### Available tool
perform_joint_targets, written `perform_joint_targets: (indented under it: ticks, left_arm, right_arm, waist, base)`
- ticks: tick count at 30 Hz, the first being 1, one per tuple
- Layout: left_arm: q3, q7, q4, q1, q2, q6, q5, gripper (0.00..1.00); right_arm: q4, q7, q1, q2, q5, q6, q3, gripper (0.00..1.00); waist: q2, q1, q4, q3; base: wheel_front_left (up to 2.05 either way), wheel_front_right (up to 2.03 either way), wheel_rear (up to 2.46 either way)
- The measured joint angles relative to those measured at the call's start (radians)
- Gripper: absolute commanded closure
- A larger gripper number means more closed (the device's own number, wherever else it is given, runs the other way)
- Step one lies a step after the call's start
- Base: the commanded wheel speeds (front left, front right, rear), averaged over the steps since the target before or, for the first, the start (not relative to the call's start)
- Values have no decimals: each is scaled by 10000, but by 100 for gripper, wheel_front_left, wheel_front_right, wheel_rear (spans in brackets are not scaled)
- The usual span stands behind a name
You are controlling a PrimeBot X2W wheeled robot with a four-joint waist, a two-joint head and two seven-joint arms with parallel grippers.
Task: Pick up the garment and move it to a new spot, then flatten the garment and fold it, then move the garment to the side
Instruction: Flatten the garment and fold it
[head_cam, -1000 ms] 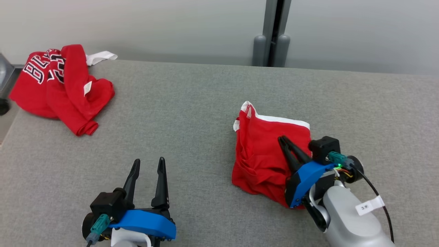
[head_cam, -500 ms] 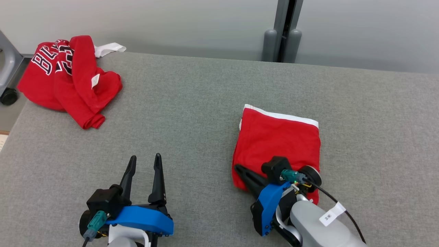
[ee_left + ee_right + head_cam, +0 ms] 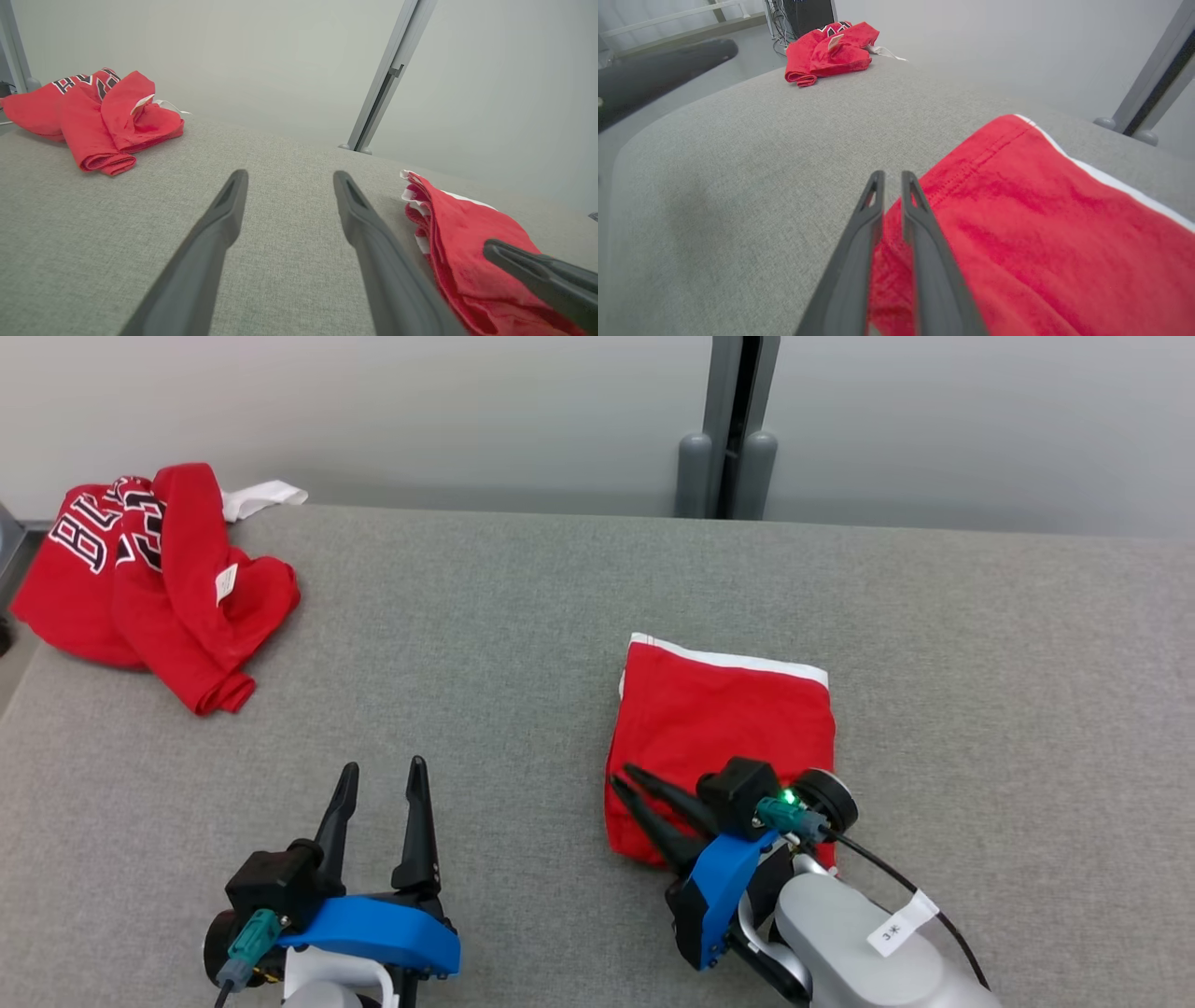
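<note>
The garment [image 3: 728,719] is a red piece with a white band along its far edge, lying folded in a flat rectangle on the grey table right of centre; it also appears in the left wrist view [image 3: 462,224] and the right wrist view [image 3: 1041,224]. My right gripper [image 3: 623,777] rests over its near left edge, fingers almost together with a thin slit between the tips [image 3: 891,175]; red cloth lies under them and I see none pinched. My left gripper [image 3: 381,767] stands open over bare table to the left, empty [image 3: 289,175].
A second red garment [image 3: 140,579] with lettering lies crumpled at the table's far left corner, also seen from the wrists [image 3: 93,116] [image 3: 829,51]. A grey post [image 3: 728,429] stands behind the table's [image 3: 513,616] far edge against a pale wall.
The garment went from bunched up under my right gripper to a flat folded rectangle. My right gripper came back to its near left edge. The head camera shifted; my left gripper stayed put.
</note>
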Motion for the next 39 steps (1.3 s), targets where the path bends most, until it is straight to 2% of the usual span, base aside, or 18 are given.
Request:
perform_joint_targets:
  ticks: [1,2,7,15,20,24,39]
  left_arm:
    - [23,0,15,-10,25,-10,6,0]
    - [40,0,35,-23,50,-19,29,0]
    - [67,0,207,-113,61,-92,159,0]
    - [232,-10,541,185,-67,-217,207,0]
    - [539,-10,617,670,-140,-213,217,0]
    - [723,-10,604,991,-198,-211,309,0]
    - [1041,-10,713,1215,-384,-259,727,0]
  right_arm:
    - [-100,-27,25,4,-73,0,-167,11]
    - [-209,-38,61,6,-157,0,-382,0]
    - [-1271,-84,690,6,-897,0,-2288,0]
    - [-3087,-84,3091,0,-2318,0,-5791,0]
    - [-4071,-86,4630,-6,-2483,-2,-7319,0]
    - [-4546,-94,5286,-8,-2477,0,-7779,0]
    - [-4564,-98,5587,-4,-2452,0,-7674,0]
  waist:
    - [0,0,-38,-60]
    - [0,-1,-81,-119]
    - [0,-1,-299,-470]
    - [0,-2,-641,-1054]
    - [0,-2,-838,-1235]
    - [0,-2,-941,-1241]
    - [0,-2,-904,-1210]
  base:
    - [0,0,0]
    - [0,0,0]
    - [0,0,0]
    - [0,0,0]
    - [0,0,0]
    - [0,0,0]
    - [0,0,0]
